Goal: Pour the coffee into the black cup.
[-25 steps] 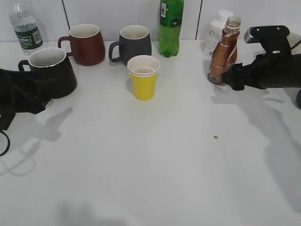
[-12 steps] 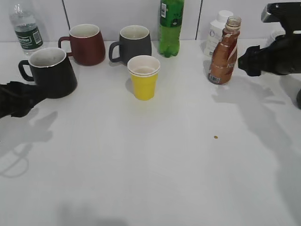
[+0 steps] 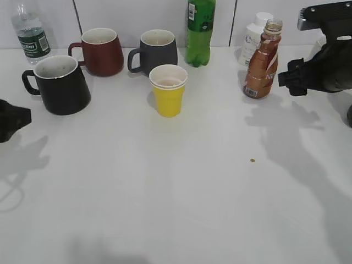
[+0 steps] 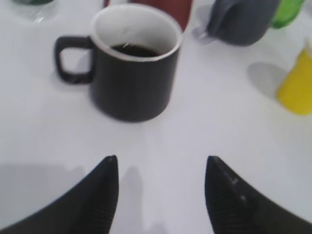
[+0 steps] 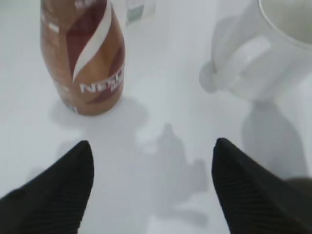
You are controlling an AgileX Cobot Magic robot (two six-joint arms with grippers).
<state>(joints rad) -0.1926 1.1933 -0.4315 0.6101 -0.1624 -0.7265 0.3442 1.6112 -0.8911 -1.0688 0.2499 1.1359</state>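
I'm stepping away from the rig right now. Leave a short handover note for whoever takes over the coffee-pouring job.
Left gripper: open, empty, short of the black cup.
Right gripper: open, empty, beside the coffee bottle.
Bottle stands upright and uncapped at the back right of the table. The cup, at the left, holds dark liquid.
Done: the pour appears made, both items set down.
Left: check the fill level, park the arms.

"NES" (partial) on coffee bottle (image 5: 83,53)

My left pincer (image 4: 161,187) is black, ribbed. Before it stands the glossy black cup (image 4: 134,63), white inside, holding dark liquid. The coffee bottle (image 3: 262,60) wears brown, white and red. The bench (image 3: 181,181) is white.
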